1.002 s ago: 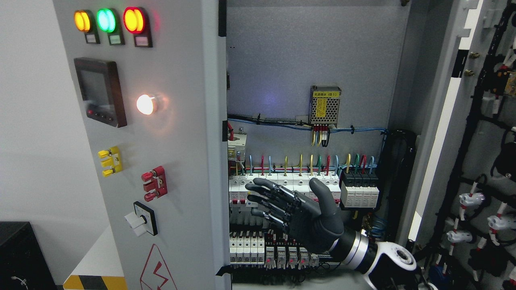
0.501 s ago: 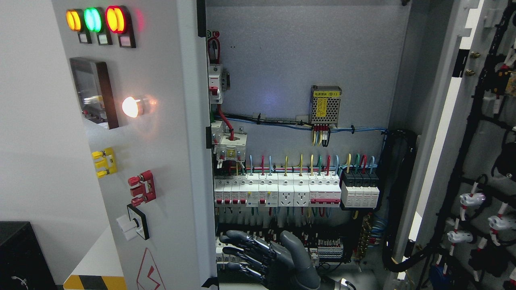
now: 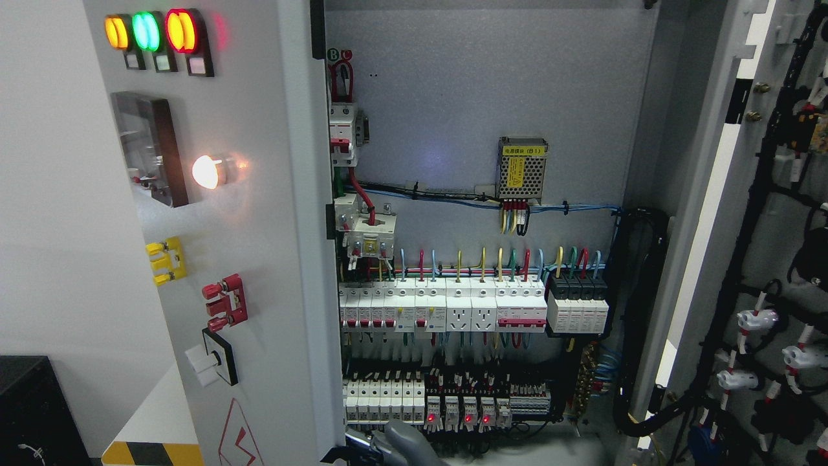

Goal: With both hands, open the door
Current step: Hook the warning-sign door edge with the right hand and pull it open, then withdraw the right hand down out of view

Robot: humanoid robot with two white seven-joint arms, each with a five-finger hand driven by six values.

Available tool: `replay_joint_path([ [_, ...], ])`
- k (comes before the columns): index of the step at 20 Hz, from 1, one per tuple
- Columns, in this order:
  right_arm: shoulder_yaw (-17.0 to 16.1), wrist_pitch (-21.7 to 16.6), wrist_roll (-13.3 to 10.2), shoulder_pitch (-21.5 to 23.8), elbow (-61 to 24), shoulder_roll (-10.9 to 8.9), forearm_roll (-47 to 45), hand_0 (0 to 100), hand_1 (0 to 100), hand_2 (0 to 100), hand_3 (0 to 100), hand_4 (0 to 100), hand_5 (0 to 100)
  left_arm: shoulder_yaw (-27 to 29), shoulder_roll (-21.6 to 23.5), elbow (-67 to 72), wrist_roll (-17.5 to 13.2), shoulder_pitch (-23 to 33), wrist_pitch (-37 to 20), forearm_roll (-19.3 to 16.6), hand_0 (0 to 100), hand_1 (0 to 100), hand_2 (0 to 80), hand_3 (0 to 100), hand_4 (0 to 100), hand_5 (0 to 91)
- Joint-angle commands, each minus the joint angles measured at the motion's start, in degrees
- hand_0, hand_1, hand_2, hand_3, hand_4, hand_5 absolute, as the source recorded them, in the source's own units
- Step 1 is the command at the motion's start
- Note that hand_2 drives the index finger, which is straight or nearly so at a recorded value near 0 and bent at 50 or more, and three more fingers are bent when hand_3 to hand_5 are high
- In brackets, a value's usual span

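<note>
The left door (image 3: 259, 259) of the cabinet (image 3: 466, 97) stands swung open, its edge toward the camera. On its face sit three lit lamps (image 3: 149, 31) at the top, a dark display (image 3: 152, 149) below them, a glowing white lamp (image 3: 207, 171), yellow (image 3: 167, 261) and red (image 3: 223, 303) terminals, and a rotary switch (image 3: 212, 356). Right of the door, rows of breakers (image 3: 446, 310) and coloured wires fill the cabinet, with a small mesh box (image 3: 521, 168) above. The right door (image 3: 763, 259) is open too, cables on its inside. Only a grey part of the right hand (image 3: 394, 443) shows at the bottom edge, just right of the left door; whether its fingers are spread or curled cannot be told.
</note>
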Motion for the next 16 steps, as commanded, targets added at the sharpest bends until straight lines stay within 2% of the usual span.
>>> replay_joint_path([
  [1,6.50,0.21,-0.39,-1.13,-1.56,4.74,1.93,0,0,0,0,0,0,0.01,-0.02,0.79,-0.01,1.21,0.05,0.00,0,0,0.0,0,0,0.0],
  [7,11.23,0.29,-0.39,-2.71,-0.06,8.35,5.78,0,0,0,0,0,0,0.01,-0.02,0.79,-0.01,1.20,0.05,0.00,0,0,0.0,0,0,0.0],
  [9,13.17,0.29,-0.47,-3.50,0.64,8.62,7.11,0,0,0,0,0,0,-0.08,-0.02,0.79,-0.01,1.21,0.05,0.00,0,0,0.0,0,0,0.0],
  [13,13.70,0.29,-0.47,-3.68,2.14,9.50,7.29,0,0,0,0,0,0,0.01,-0.02,0.79,-0.01,1.20,-0.04,0.09,0,0,0.0,0,0,0.0],
  [16,15.63,1.96,-0.47,-3.94,2.84,9.67,7.20,0,0,0,0,0,0,0.01,-0.02,0.88,-0.01,1.29,-0.04,0.00,0,0,0.0,0,0,0.0],
])
